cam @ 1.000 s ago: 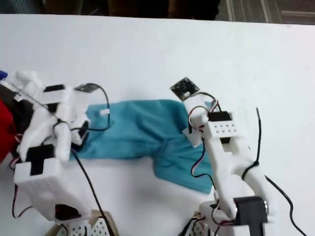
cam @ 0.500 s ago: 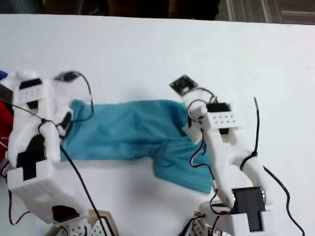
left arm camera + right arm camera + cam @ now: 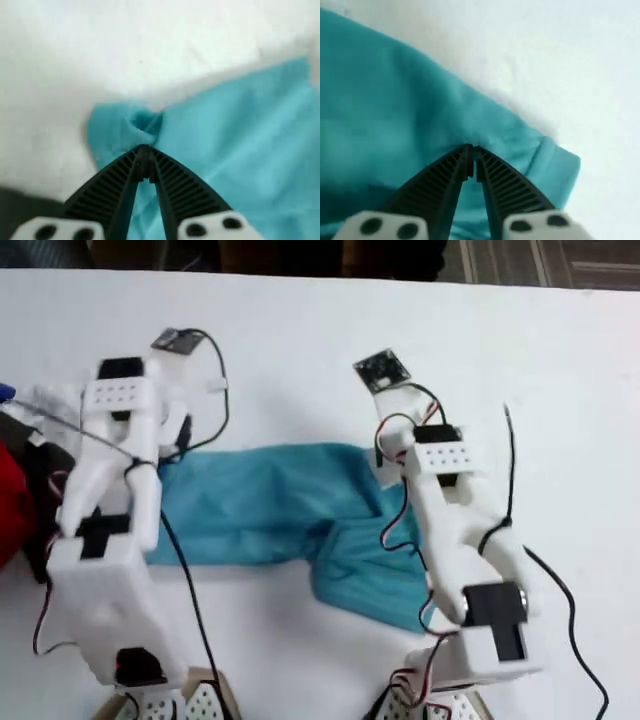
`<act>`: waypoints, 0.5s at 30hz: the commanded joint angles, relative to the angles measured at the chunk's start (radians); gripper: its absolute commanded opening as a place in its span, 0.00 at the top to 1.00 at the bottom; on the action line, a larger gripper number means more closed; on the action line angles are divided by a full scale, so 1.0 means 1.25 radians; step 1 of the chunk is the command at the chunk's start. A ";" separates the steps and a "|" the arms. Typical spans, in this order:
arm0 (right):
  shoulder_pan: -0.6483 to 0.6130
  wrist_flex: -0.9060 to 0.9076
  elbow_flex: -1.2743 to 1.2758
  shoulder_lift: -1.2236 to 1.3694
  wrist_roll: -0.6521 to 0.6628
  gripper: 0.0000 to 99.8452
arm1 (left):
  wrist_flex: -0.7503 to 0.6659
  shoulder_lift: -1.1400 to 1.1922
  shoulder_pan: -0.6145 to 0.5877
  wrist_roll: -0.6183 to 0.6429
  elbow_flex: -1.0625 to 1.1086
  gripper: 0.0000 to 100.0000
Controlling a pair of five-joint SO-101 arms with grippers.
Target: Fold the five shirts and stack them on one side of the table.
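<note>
L end effector (image 3: 145, 155) fwd w/ teal shirt (image 3: 270, 502)

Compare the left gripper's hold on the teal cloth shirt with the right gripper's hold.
The left gripper pinches the teal cloth shirt at a puckered, bunched corner; the right gripper pinches a smoother stretch beside a thick hem. The left gripper holds the shirt's left end, the right gripper its right end. Both have black ridged jaws, shut on the shirt.
</note>
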 commanded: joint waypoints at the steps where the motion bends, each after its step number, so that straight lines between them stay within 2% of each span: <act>1: 0.004 -0.058 -0.045 0.047 -0.002 0.98 | -0.014 0.095 -0.021 0.010 -0.115 0.97; 9: 0.091 -0.078 -0.222 0.235 -0.002 0.98 | 0.066 0.346 -0.108 0.009 -0.457 0.97; 15: 0.114 0.036 -0.388 0.336 -0.002 0.98 | 0.227 0.498 -0.112 0.011 -0.791 0.97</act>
